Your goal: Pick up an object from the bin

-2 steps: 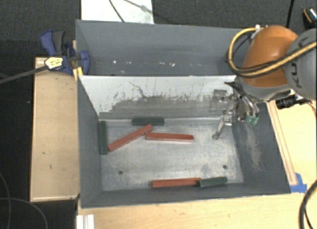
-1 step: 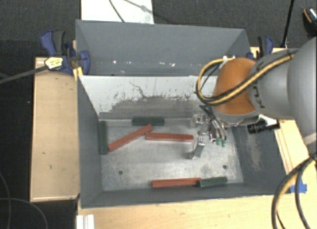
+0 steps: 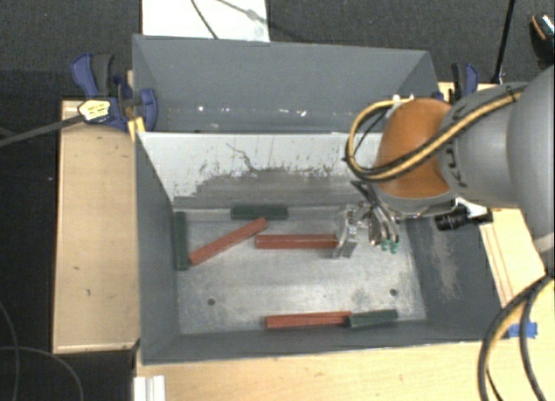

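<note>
My gripper [image 3: 349, 241] hangs low at the right of the bin floor, its fingers pointing down-left at the right end of a red-brown bar [image 3: 295, 241] lying flat across the middle. Whether that bar's end is between the fingers I cannot make out. A second red-brown bar [image 3: 227, 242] lies slanted just left of it. A short dark green bar [image 3: 258, 213] lies behind both, near the back wall.
Along the front wall lies another red-brown bar [image 3: 307, 321] with a dark green bar [image 3: 373, 318] at its right end. A dark green bar [image 3: 179, 239] runs along the left wall. The arm's orange cover and cables hang over the bin's right side.
</note>
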Controlling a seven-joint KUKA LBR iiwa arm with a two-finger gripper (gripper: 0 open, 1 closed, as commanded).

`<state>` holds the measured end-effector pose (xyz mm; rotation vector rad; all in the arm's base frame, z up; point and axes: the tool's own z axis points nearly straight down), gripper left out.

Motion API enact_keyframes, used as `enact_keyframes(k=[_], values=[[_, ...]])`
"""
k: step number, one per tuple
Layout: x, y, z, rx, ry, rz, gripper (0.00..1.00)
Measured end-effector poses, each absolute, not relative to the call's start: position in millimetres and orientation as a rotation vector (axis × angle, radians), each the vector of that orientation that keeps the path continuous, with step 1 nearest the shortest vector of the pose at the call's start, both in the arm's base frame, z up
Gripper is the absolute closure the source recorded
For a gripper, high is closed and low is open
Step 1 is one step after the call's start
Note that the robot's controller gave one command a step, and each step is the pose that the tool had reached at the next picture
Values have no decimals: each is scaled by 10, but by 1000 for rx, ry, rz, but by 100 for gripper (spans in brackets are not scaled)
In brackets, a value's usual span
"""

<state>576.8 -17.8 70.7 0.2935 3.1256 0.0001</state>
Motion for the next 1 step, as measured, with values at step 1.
enact_keyframes(k=[1], values=[[5509, -35, 2509, -479, 3095, -1, 100]])
